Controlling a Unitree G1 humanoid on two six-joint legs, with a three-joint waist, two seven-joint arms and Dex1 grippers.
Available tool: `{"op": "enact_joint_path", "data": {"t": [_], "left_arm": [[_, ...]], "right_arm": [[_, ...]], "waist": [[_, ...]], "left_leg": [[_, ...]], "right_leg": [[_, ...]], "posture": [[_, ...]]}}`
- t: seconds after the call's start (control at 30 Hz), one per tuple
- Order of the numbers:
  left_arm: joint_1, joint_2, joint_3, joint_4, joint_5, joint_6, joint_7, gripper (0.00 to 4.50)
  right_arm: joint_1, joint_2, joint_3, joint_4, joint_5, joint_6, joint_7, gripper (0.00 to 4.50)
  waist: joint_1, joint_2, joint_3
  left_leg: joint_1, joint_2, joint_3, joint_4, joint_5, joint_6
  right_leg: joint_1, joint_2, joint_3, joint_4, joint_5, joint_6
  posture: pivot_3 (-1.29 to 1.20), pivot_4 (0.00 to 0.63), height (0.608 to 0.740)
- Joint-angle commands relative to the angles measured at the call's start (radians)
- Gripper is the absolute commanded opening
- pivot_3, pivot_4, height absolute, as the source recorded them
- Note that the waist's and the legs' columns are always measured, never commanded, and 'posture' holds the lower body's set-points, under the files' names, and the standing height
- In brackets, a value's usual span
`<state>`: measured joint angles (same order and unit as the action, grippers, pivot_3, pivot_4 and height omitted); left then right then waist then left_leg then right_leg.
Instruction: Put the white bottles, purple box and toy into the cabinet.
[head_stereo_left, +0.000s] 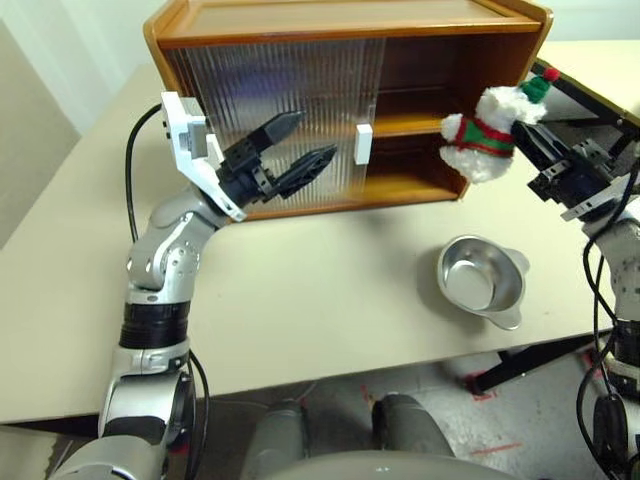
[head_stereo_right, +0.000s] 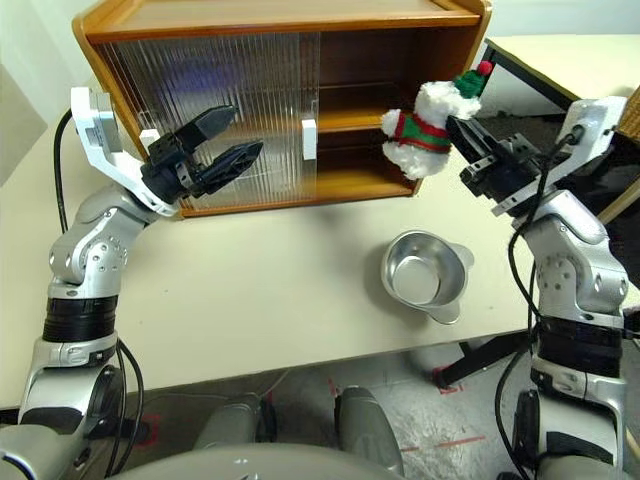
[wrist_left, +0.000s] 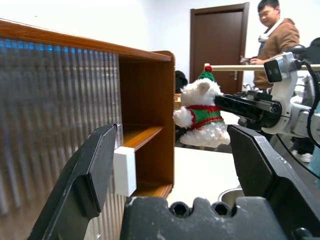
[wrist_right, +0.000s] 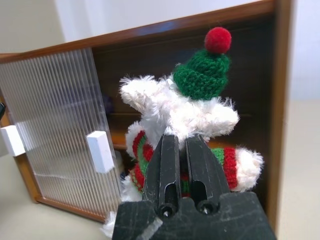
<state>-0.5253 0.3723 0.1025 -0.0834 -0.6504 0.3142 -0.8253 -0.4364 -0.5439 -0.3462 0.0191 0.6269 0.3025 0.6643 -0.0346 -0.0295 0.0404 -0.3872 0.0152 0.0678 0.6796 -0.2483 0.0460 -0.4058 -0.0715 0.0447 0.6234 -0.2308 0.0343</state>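
Observation:
The toy (head_stereo_left: 485, 135), a fluffy white plush with a striped scarf and green hat, hangs in the air with my right gripper (head_stereo_left: 517, 133) shut on its back. It is just in front of the open right side of the wooden cabinet (head_stereo_left: 350, 20), level with the inner shelf. My left gripper (head_stereo_left: 312, 138) is open and holds nothing, close in front of the ribbed sliding doors (head_stereo_left: 270, 90), which cover the cabinet's left part. The white bottles and the purple box are hidden.
A round silver bowl (head_stereo_left: 481, 280) sits on the beige table (head_stereo_left: 300, 290), below and in front of the toy. White handles (head_stereo_left: 363, 143) mark the door edges. A person (wrist_left: 275, 30) stands beyond the table by a dark door.

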Motion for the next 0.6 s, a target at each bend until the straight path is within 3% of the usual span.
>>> {"op": "enact_joint_path", "data": {"t": [0.03,0.6], "left_arm": [[0.021,0.005,0.004,-0.032,0.011,-0.002,0.011,4.5],[0.061,0.015,0.014,-0.082,0.011,0.004,0.044,4.5]], "right_arm": [[-0.084,-0.008,0.046,0.12,-0.062,-0.013,0.004,0.02],[-0.431,0.051,0.107,0.602,-0.239,-0.232,0.048,0.02]], "waist": [[0.0,0.0,0.0],[0.0,0.0,0.0]], "left_leg": [[0.0,0.0,0.0,0.0,0.0,0.0],[-0.001,0.002,0.0,0.0,0.0,0.0]], "right_leg": [[0.0,0.0,0.0,0.0,0.0,0.0],[-0.001,-0.001,0.001,0.001,0.002,-0.003]], "posture": [[0.03,0.0,0.74],[0.08,0.0,0.74]]}}
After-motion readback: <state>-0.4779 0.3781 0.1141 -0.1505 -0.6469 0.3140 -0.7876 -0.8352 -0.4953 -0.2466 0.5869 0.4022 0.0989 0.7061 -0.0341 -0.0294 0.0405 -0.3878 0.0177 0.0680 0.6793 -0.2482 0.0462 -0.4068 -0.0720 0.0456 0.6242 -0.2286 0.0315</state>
